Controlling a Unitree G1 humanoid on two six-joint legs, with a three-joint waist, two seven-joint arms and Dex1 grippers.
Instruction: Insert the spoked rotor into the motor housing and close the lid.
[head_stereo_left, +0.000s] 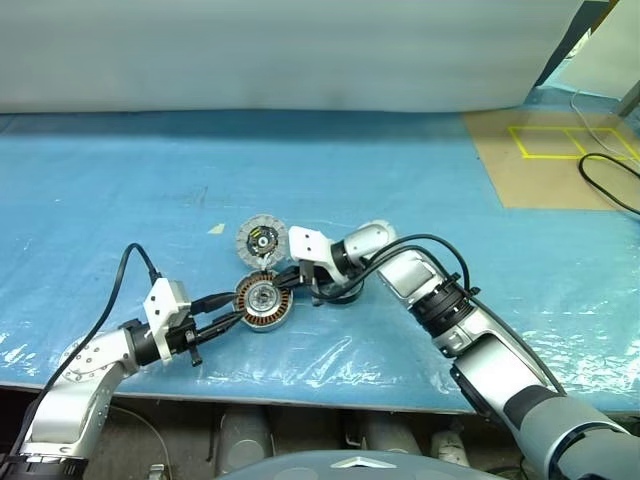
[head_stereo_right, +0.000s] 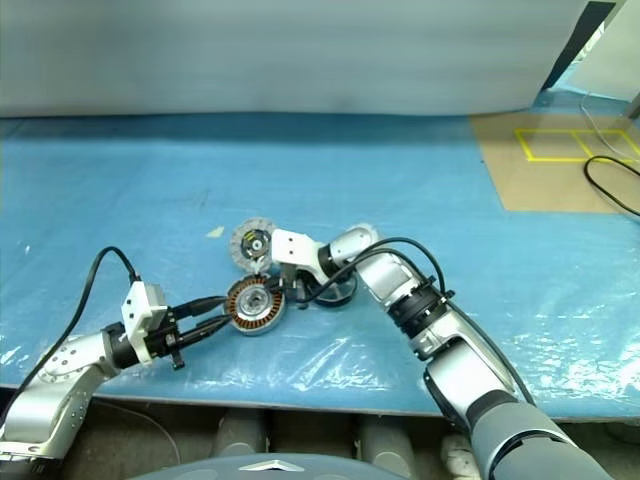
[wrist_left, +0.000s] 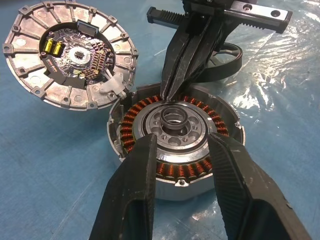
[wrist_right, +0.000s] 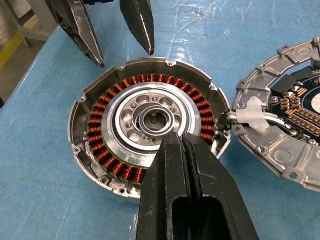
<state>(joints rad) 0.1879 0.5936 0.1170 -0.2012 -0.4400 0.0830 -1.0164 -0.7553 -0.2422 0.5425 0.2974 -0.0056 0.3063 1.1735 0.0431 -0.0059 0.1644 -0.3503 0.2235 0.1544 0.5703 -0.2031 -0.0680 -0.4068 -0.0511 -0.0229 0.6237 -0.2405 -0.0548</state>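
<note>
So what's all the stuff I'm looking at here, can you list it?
motor housing: one, silvery with copper windings, on the blue table cover, open, nothing inserted in it
lid: one, silvery segmented rim around a dark circuit board, lying open beside the housing, joined to it
spoked rotor: one, black ring, on the cover behind the right gripper
table cover: one, blue, under clear plastic
brown board: one, yellow tape lines, far right
black cable: one, on the board
left gripper: black fingers open, tips at the housing's rim
right gripper: black fingers shut, tip over the housing's centre
</note>
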